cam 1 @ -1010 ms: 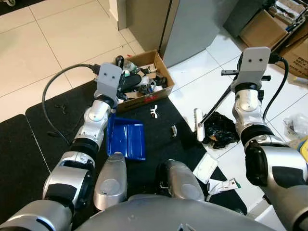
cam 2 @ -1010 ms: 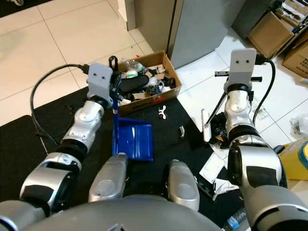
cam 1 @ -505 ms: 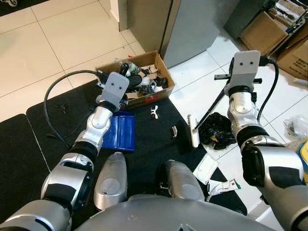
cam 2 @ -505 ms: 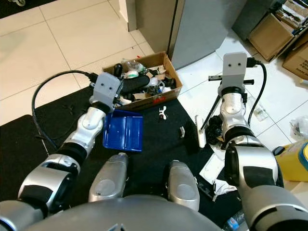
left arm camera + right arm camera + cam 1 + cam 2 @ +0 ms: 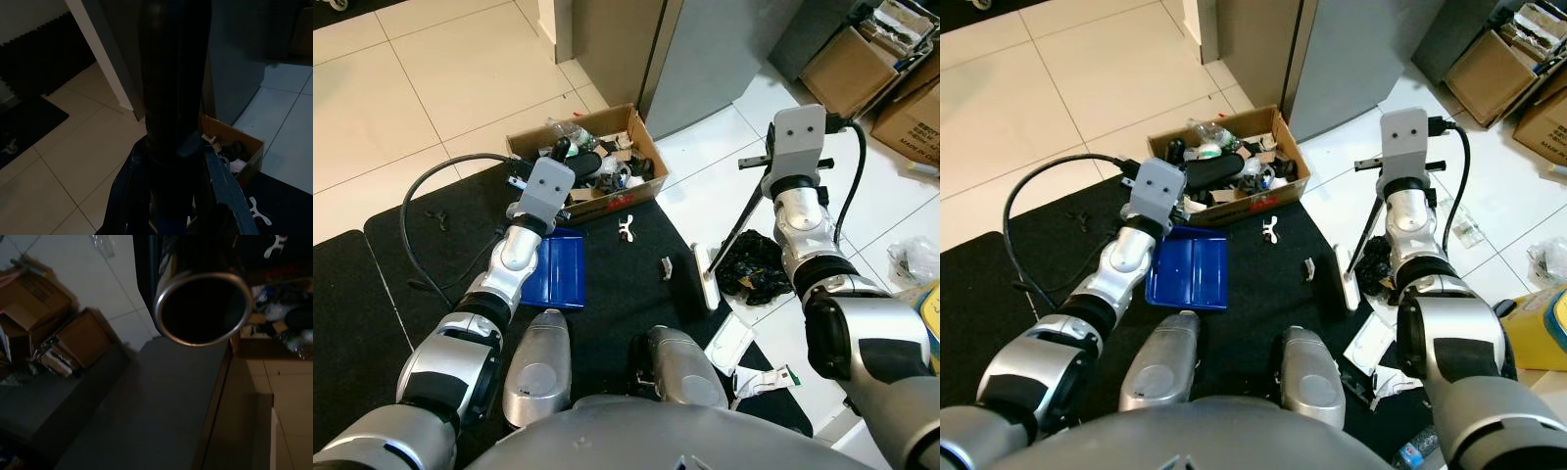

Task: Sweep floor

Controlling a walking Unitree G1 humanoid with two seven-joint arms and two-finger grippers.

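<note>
A blue dustpan (image 5: pixel 553 270) lies on the black mat (image 5: pixel 391 294) just in front of the cardboard box. My left gripper (image 5: pixel 172 192) is shut on the dustpan's dark handle (image 5: pixel 173 98), with its wrist housing above the pan's far edge. My right gripper (image 5: pixel 785 174) is shut on the thin black handle (image 5: pixel 739 220) of a broom. The broom's white head (image 5: pixel 707 275) rests at the mat's right edge, beside a crumpled black bag (image 5: pixel 754 274). On the mat between pan and broom lie a white scrap (image 5: pixel 626 228) and a small light grey piece (image 5: pixel 666 266).
An open cardboard box (image 5: pixel 597 168) full of rubbish stands at the mat's far edge. Behind it is a grey cabinet (image 5: pixel 705 49). White packaging (image 5: pixel 729 343) and a wrapper (image 5: pixel 769 377) lie by my right side. More cardboard boxes (image 5: pixel 847 54) stand at the far right.
The dustpan has shifted left and toward the box and now lies flatter. The broom head has slid left and nearer to me, from the tiles to the mat's edge.
</note>
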